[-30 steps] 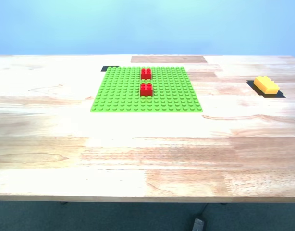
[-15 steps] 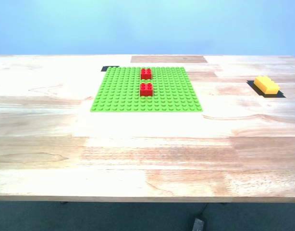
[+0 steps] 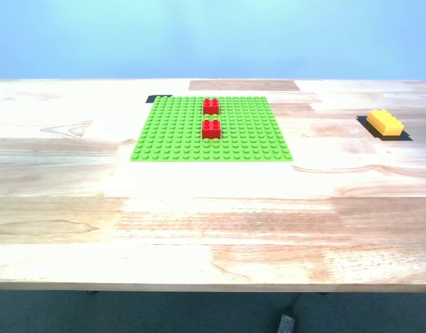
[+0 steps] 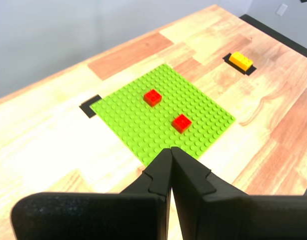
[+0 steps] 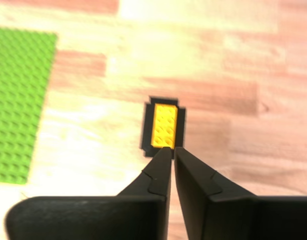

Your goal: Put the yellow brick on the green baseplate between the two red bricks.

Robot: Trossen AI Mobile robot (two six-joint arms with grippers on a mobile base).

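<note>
In the first wrist view, my first tool [image 4: 171,150] is nearest to the camera, and its two black fingers are pressed together with nothing between them. It hangs above the wooden desk [image 3: 213,229], on the near side of the green baseplate [image 3: 211,130]. In the second wrist view, my second tool [image 5: 172,148] is also narrow, its fingers almost touching and holding nothing. It hovers above the desk, and its tips point at one short end of the yellow brick [image 5: 164,126]. I cannot tell if the tips touch the brick.

In the exterior view no arm is seen. The front part of the desk is bare wood. Farther back lies the green baseplate, flat on the desk, a little toward the exterior view's left of the middle. On it stand the two red bricks: the nearer red brick [image 3: 211,128] is about in the centre of the plate, and the farther red brick [image 3: 211,106] is near its far edge, with a small gap of green studs between them. The yellow brick [image 3: 384,122] lies on a dark rectangular mark [image 3: 404,136] at the exterior view's right, well apart from the baseplate
</note>
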